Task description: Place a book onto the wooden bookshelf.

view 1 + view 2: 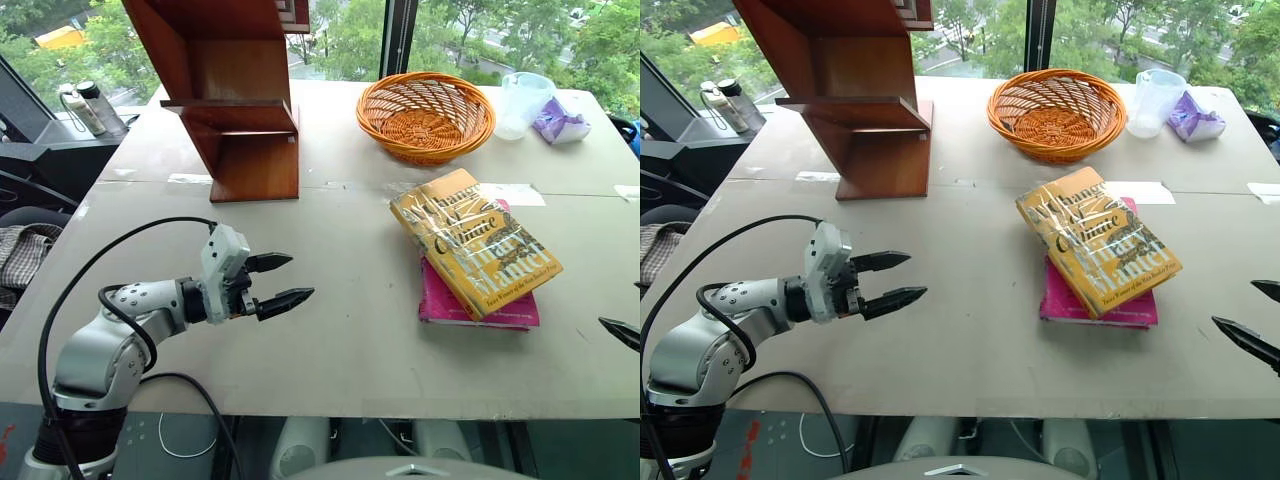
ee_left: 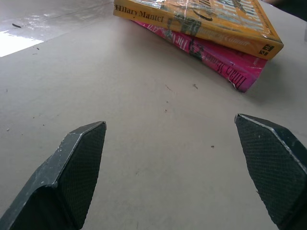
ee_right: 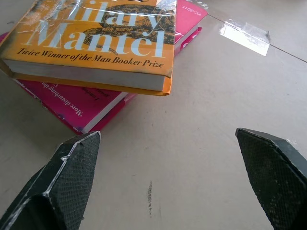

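Note:
The golden-yellow book [image 1: 472, 242] lies flat on a pink paperback [image 1: 478, 305] at the table's right of centre. The wooden bookshelf [image 1: 235, 95] stands at the back left of the table. My left gripper [image 1: 284, 281] hovers open over the table's front left, pointing toward the books, well short of them. Its wrist view shows the yellow book's spine [image 2: 192, 19] ahead between the spread fingers [image 2: 79, 163]. My right gripper [image 1: 1258, 318] is open at the right edge, close to the books; its wrist view shows the yellow book's corner [image 3: 96, 43] just ahead.
An orange wicker basket [image 1: 425, 115] sits at the back, right of the shelf. A clear plastic cup [image 1: 522, 103] and a purple wrapper [image 1: 560, 122] lie at the far right. Bottles [image 1: 85, 108] stand beyond the table's left corner.

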